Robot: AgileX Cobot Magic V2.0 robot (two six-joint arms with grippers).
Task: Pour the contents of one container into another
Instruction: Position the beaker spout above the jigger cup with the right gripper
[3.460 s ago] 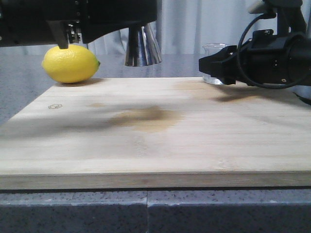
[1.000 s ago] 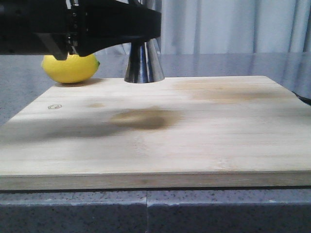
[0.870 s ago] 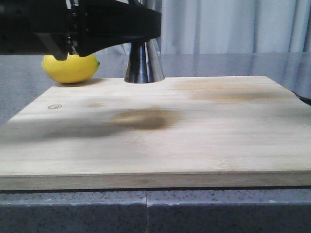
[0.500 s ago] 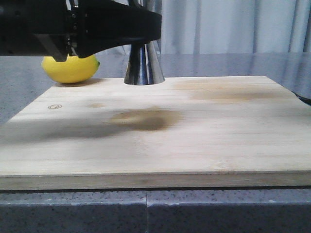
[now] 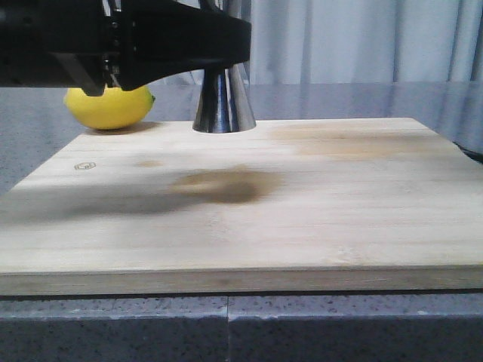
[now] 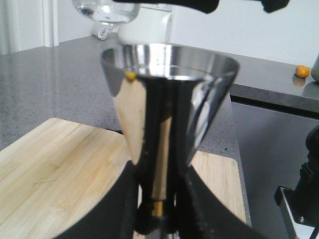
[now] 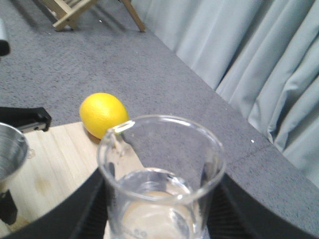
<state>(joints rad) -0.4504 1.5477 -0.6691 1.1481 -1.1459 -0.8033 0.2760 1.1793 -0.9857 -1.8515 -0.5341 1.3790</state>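
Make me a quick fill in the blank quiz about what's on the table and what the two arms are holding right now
The left gripper is shut on the steel ____.
The right gripper holds a clear glass ____.
The yellow fruit beside the wooden board is a ____.

Missing words: jigger, beaker, lemon.
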